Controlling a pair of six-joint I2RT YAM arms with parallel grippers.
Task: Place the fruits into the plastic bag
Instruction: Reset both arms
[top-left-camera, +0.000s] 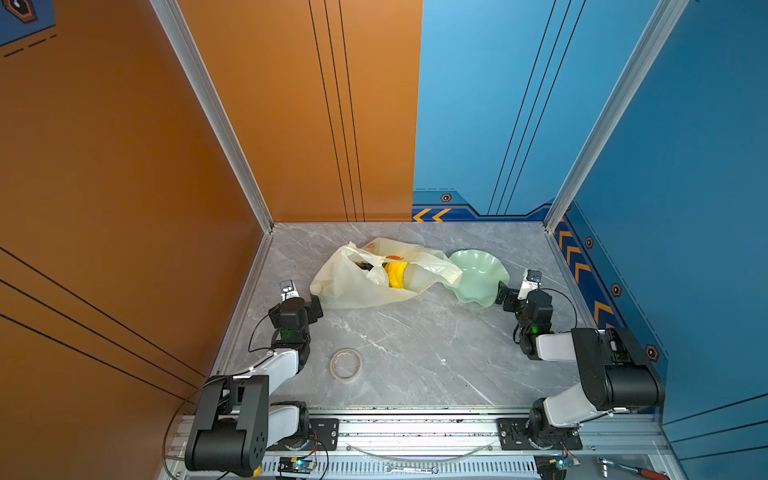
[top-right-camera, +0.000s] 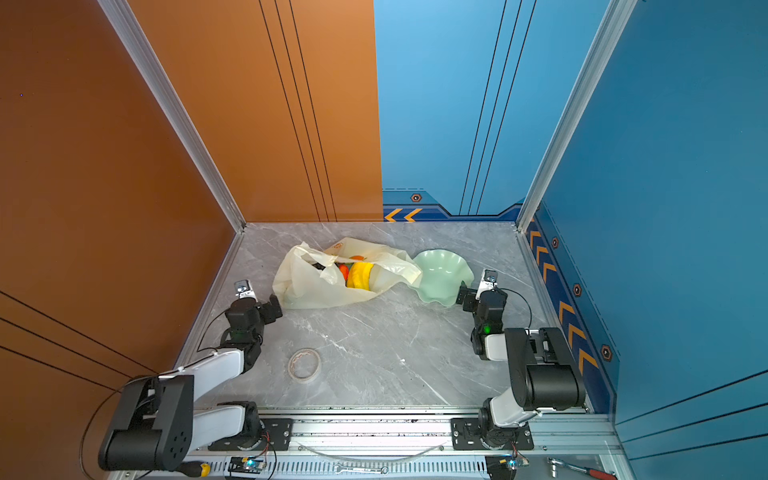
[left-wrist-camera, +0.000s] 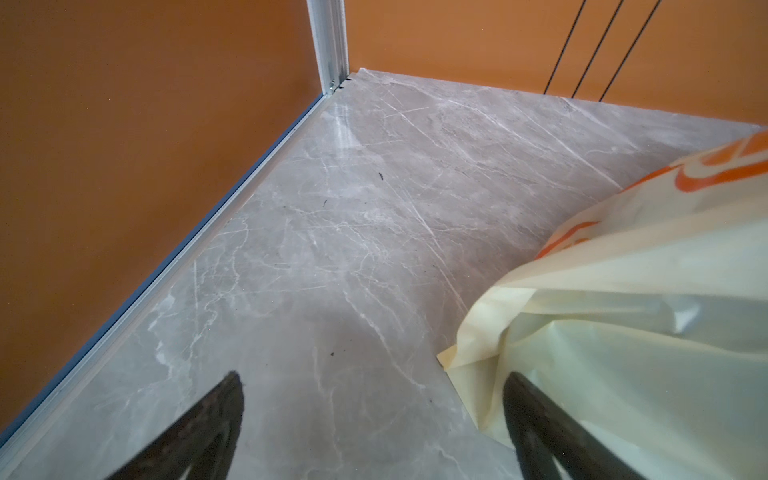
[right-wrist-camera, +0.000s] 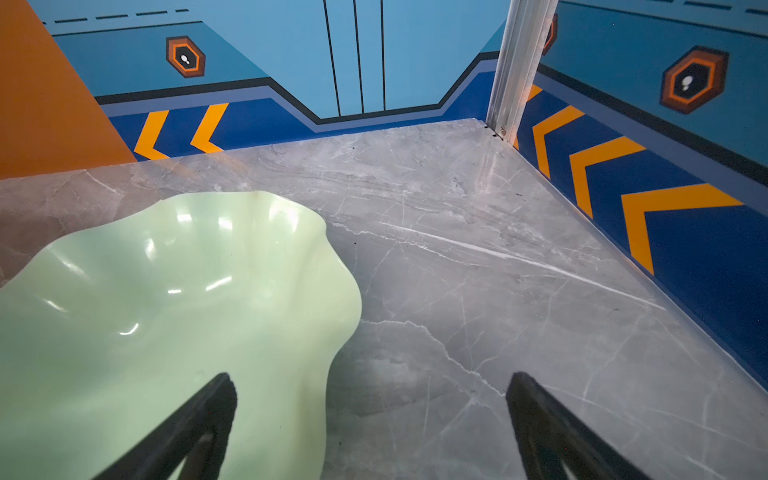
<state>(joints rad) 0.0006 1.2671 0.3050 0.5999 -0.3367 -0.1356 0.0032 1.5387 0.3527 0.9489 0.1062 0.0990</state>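
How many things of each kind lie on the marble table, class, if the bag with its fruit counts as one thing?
Plastic bag: 1
Green dish: 1
Tape roll: 1
Total: 3
Fruits in the bag are partly hidden, so they are not counted singly.

The left gripper (left-wrist-camera: 374, 374) stands wide open, with bare grey marbled surface (left-wrist-camera: 353, 208) between its two dark fingers (left-wrist-camera: 199, 428). The crinkled cream plastic bag (left-wrist-camera: 623, 332), printed in orange, lies just beside and ahead of one finger, its folded edge overlapping that fingertip; contact cannot be told. Farther ahead, orange walls (left-wrist-camera: 104, 166) meet at an aluminium post (left-wrist-camera: 330, 41).
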